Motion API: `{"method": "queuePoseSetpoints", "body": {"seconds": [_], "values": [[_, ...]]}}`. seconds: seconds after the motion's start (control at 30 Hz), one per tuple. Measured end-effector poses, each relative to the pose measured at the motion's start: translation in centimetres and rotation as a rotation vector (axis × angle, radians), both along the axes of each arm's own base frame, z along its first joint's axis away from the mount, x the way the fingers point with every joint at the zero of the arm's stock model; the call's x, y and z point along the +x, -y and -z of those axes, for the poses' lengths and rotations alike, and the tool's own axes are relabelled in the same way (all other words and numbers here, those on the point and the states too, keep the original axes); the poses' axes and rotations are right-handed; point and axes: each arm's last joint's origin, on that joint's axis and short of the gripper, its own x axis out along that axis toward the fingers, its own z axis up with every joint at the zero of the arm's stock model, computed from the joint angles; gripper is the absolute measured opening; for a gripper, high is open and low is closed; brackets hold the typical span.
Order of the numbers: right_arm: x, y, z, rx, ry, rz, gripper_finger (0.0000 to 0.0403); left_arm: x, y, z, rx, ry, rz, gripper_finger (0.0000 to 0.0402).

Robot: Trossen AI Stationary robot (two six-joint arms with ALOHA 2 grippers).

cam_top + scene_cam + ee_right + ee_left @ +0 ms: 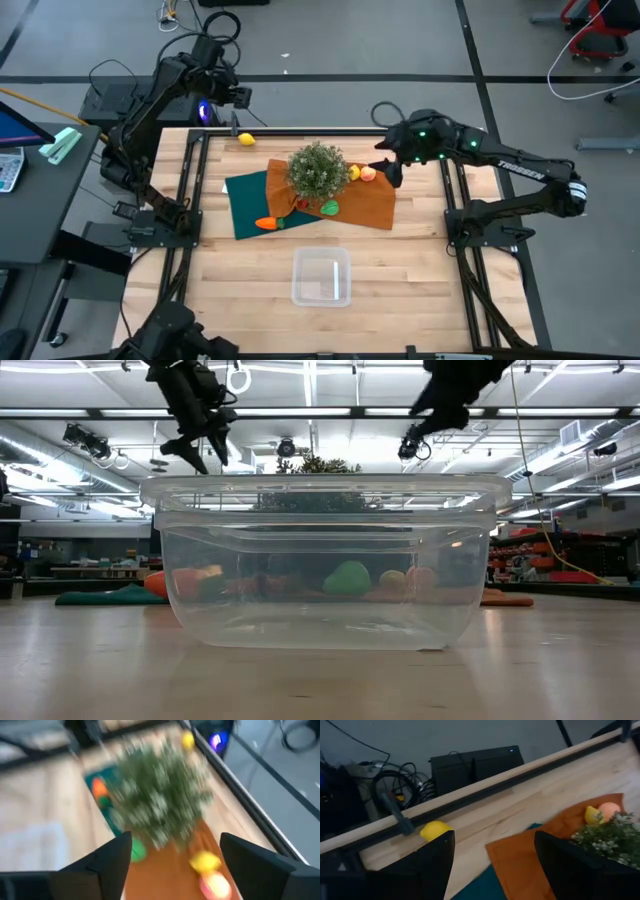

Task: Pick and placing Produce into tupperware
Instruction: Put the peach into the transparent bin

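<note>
Four views serve us differently: from above we see the clear tupperware (pixel 321 277) standing empty near the table's front, while the low view looks through its walls. Our left gripper (pixel 492 862) hangs open, holding nothing, above a yellow lemon (pixel 435 829) at the far edge. Our right gripper (pixel 172 862) is open too, above another lemon (pixel 205 862) and the peach fruit (pixel 216 885) on the orange cloth (pixel 372 205).

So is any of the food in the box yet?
Not yet. The box holds nothing. Both grippers are open and carry nothing: the left hangs over the far lemon, the right by the peach and second lemon. The carrot and green piece also wait.
</note>
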Motion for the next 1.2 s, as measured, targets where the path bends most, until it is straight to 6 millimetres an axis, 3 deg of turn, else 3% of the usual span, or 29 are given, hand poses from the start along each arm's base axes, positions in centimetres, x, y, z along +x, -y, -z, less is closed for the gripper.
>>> {"method": "queuePoseSetpoints", "body": {"seconds": [0.23,0.4,0.6,1.2], "values": [[1.8,2.0,4.8,0.046,-0.344,-0.024,0.0293,0.0,0.1,0.0,-0.005,-0.006,0.003,0.0282],[3.2,2.9,7.3,0.035,-0.467,-0.102,0.0287,0.0,0.1,0.0,0.006,-0.022,0.0,0.0282],[4.0,3.3,8.6,-0.032,-0.526,-0.247,0.0292,-0.1,0.0,0.1,0.017,-0.04,0.002,0.0282],[7.1,5.6,14.4,-0.097,-0.728,-0.243,0.0334,-0.1,0.0,0.1,0.025,-0.051,0.011,0.0282]]}}
